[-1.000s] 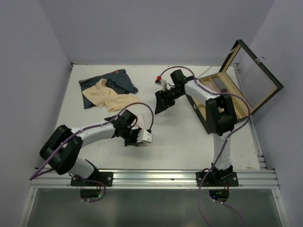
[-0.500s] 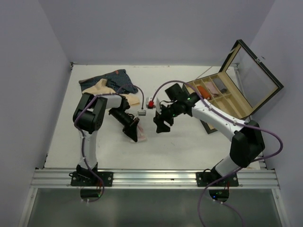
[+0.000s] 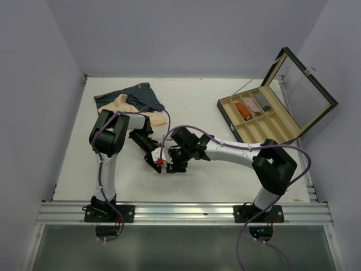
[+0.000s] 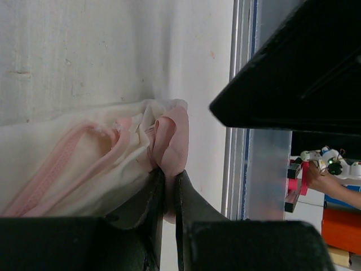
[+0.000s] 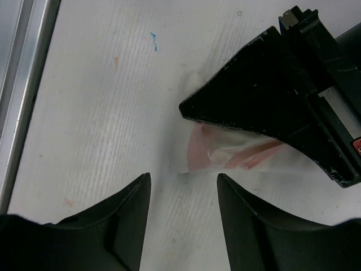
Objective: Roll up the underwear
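The small pink-and-white underwear [image 4: 107, 152] lies crumpled on the white table, and my left gripper [image 4: 167, 174] is shut on its folded pink edge. From above, that gripper [image 3: 152, 160] sits mid-table and hides most of the garment. My right gripper [image 5: 183, 179] hovers open just in front of the cloth's pink corner [image 5: 198, 151], nothing between its fingers. It faces the left gripper [image 5: 271, 96] closely, and from above the right gripper [image 3: 174, 165] almost touches it. The beige underwear [image 3: 120, 105] lies on the navy striped underwear [image 3: 137, 94] at the back left.
A wooden compartmented box [image 3: 260, 114] with its glass lid [image 3: 304, 93] raised stands at the back right. The metal rail [image 3: 186, 213] runs along the near table edge, close to both grippers.
My right arm swung from beside the box leftwards and down to meet the left gripper, its jaws narrowing. The left arm's elbow swung up toward the back while its gripper kept hold.
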`<state>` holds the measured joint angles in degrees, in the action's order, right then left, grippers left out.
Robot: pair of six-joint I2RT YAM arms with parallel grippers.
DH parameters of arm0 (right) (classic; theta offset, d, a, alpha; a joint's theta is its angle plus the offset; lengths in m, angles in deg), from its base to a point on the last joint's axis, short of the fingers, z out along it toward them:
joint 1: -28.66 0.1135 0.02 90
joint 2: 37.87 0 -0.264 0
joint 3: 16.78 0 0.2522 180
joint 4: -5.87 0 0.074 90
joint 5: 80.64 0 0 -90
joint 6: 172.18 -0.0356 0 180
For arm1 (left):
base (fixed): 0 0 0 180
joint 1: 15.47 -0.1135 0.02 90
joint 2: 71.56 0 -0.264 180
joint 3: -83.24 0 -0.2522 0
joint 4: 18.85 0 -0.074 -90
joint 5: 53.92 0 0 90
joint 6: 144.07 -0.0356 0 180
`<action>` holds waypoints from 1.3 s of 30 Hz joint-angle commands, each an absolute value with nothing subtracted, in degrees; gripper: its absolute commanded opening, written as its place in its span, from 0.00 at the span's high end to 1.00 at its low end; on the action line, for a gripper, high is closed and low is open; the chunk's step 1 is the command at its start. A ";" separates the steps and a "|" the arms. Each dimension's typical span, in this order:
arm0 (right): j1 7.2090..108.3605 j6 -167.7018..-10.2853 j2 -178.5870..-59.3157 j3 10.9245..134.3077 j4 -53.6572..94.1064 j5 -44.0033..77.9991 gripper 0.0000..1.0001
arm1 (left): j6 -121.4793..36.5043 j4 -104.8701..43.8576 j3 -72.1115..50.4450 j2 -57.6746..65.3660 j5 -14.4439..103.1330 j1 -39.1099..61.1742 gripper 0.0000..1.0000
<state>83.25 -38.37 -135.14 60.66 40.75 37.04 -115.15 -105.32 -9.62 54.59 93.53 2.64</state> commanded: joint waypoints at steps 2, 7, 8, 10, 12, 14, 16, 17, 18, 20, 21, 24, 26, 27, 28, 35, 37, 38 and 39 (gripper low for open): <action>84.11 -34.98 -138.50 62.63 34.75 38.01 0.47 | -117.70 -97.83 -11.46 56.41 87.06 2.46 0.91; 84.73 -34.19 -142.36 63.34 33.87 39.15 0.50 | -116.65 -96.69 -11.55 56.50 86.97 2.37 0.89; 84.82 -34.19 -142.72 63.34 33.61 39.24 0.50 | -116.12 -96.42 -11.63 56.67 86.88 2.37 0.89; 85.08 -34.28 -143.77 63.69 32.99 39.15 0.50 | -115.59 -95.63 -11.72 56.67 86.80 2.37 0.88; 85.26 -34.45 -144.65 64.13 32.90 39.15 0.54 | -114.98 -95.19 -11.81 56.67 86.71 2.37 0.87; 85.35 -34.63 -145.88 64.31 32.73 39.06 0.62 | -114.45 -94.66 -11.99 56.32 86.53 2.29 0.87; 85.35 -34.80 -147.20 64.22 32.90 38.98 0.76 | -114.36 -94.22 -12.07 55.89 86.62 2.20 0.87; 85.26 -35.07 -147.47 64.22 32.90 39.06 0.86 | -113.93 -94.22 -12.16 55.45 86.71 2.02 0.87; 85.17 -35.16 -147.82 63.96 33.34 39.15 0.90 | -113.57 -93.87 -12.16 54.92 87.06 1.85 0.86; 84.65 -36.29 -148.08 63.52 33.52 39.94 0.97 | -112.96 -94.04 -12.16 52.29 88.29 1.15 0.81; 84.12 -37.78 -148.00 63.43 34.13 42.47 1.00 | -112.52 -94.05 -12.16 51.06 88.73 0.62 0.78; 81.66 -41.21 -147.91 63.25 34.83 48.09 1.00 | -111.55 -95.09 -10.94 45.52 90.05 -2.27 0.69; 80.17 -42.10 -148.17 63.69 36.41 50.56 1.00 | -110.15 -96.42 -7.78 41.22 91.01 -6.03 0.66; 79.73 -43.32 -148.43 63.69 36.76 51.53 1.00 | -109.79 -96.94 -5.16 39.81 91.36 -7.63 0.64; 78.77 -43.94 -148.78 63.86 37.03 53.98 1.00 | -109.35 -97.90 -3.57 37.45 91.37 -9.04 0.60; 73.75 -53.08 -154.58 67.90 38.35 64.27 1.00 | -105.49 -94.32 2.61 21.81 86.72 -19.94 0.48; 72.87 -55.28 -156.69 70.62 40.80 65.86 1.00 | -104.44 -88.09 -0.02 12.61 82.69 -19.95 0.40; 72.61 -55.81 -158.87 71.68 42.03 67.87 1.00 | -101.21 -84.94 -1.34 9.42 81.36 -20.04 0.33; 72.26 -57.38 -160.03 72.47 42.91 68.76 1.00 | -97.87 -81.34 -4.83 6.34 79.61 -19.95 0.24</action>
<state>73.28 -52.16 -156.02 69.56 38.46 63.33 -105.03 -90.98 -0.55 17.01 84.64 -20.81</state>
